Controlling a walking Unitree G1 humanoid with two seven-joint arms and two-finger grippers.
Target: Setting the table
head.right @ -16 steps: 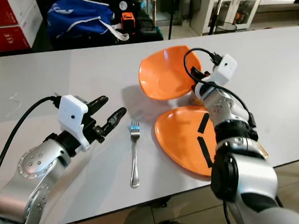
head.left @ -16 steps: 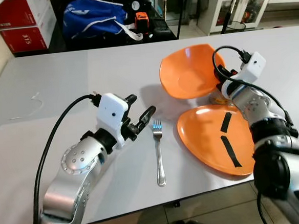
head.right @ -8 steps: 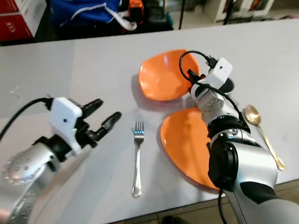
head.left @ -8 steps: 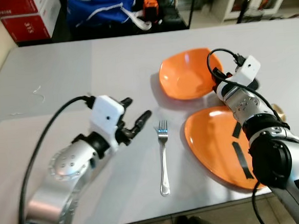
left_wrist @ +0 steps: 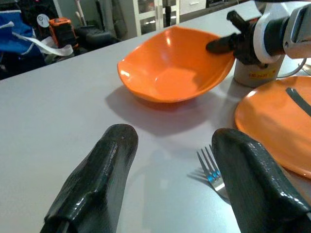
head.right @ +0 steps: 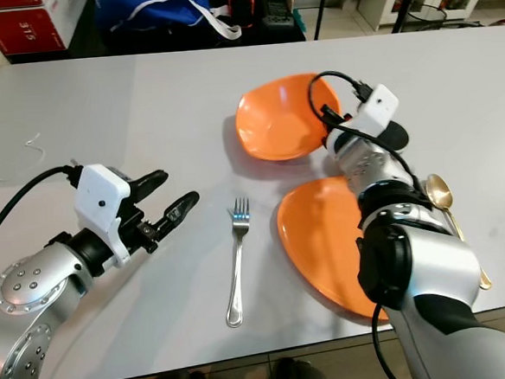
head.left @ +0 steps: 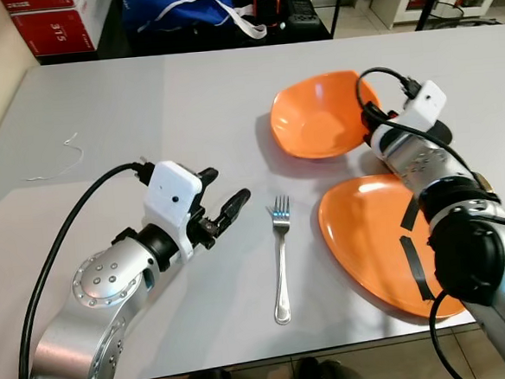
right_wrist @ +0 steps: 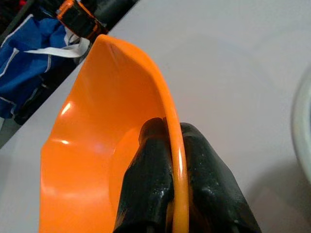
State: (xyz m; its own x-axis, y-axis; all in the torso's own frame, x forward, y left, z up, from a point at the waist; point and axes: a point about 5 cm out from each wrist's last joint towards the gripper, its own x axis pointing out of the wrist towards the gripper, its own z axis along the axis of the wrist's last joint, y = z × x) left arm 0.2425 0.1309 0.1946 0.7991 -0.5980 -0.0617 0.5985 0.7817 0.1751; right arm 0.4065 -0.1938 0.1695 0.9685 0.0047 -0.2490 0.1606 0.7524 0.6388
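Note:
An orange bowl is held just above the grey table, slightly tipped. My right gripper is shut on the bowl's right rim, one finger inside and one outside. Just in front of the bowl lies an orange plate with two black strips on it. A fork lies left of the plate, tines pointing away from me. My left gripper hovers open left of the fork's tines, holding nothing. A gold spoon lies right of the plate.
A beige cup stands right behind the gripper, between bowl and plate. A white string lies at the table's far left. Beyond the table's far edge are a blue bag and red boxes. The table's front edge is close.
The camera has shifted. The bowl, held tilted up a second ago, is now lower, but still held tilted above the table. My left gripper stays open beside the fork.

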